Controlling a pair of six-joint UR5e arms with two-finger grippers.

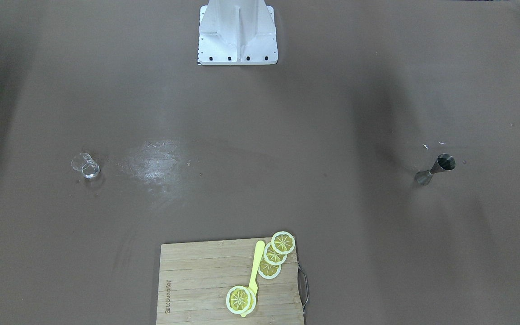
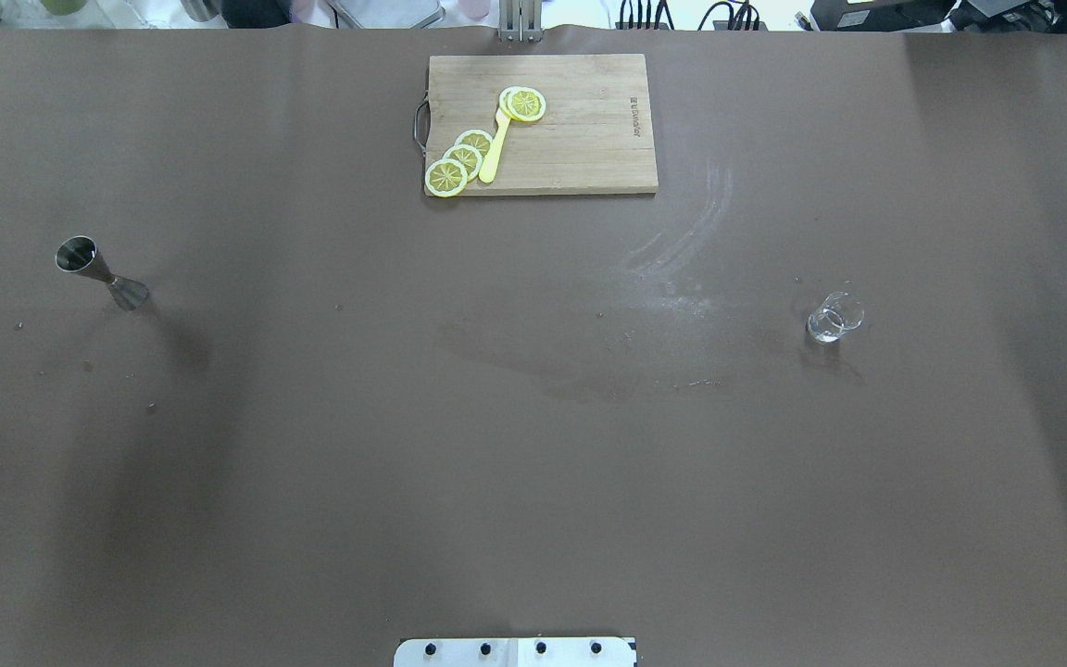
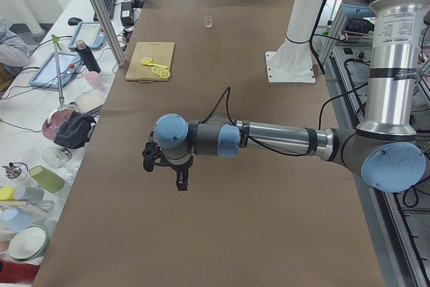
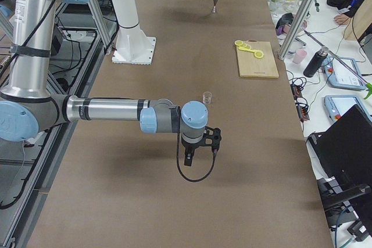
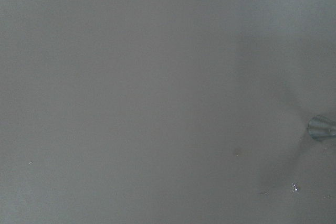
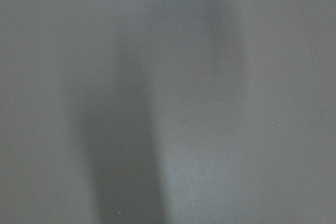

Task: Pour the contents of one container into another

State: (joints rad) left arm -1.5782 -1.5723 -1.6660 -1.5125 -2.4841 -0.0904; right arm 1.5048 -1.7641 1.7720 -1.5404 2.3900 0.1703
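The steel hourglass-shaped jigger (image 2: pixel 100 272) stands upright on the brown counter (image 2: pixel 533 445), on the robot's left side, with one open cup facing up. What it holds cannot be told. The small clear drinking glass (image 2: pixel 834 318) stands upright on the robot's right side, about as far from the robot as the jigger. The two are well apart across the counter's width.

Both tools show only in the side views. The left tool (image 3: pixel 164 169) hangs above the counter at the end of the near arm in the exterior left view, off the surface. Whether its fingers are spread or pressed together cannot be told. In the left wrist view a sliver of the jigger shows at the right border, so the jigger stands off to one side of that tool, not under it and not touching it.

The right tool (image 4: pixel 203 146) hangs above the counter in the exterior right view, and its state cannot be told either. The glass stands on the counter just beyond that arm's wrist, near the tool but apart from it. The right wrist view shows only brown surface and a shadow.

At the counter's edge opposite the white robot base (image 1: pixel 237 34) lies a wooden cutting board (image 2: pixel 589 139) with a metal handle. On it are yellow lemon slices (image 2: pixel 462 157), three overlapping in a row near the handle and more at the tip of a yellow plastic knife (image 2: pixel 494 157). A pale smear (image 2: pixel 682 250) marks the counter between the board and the glass.
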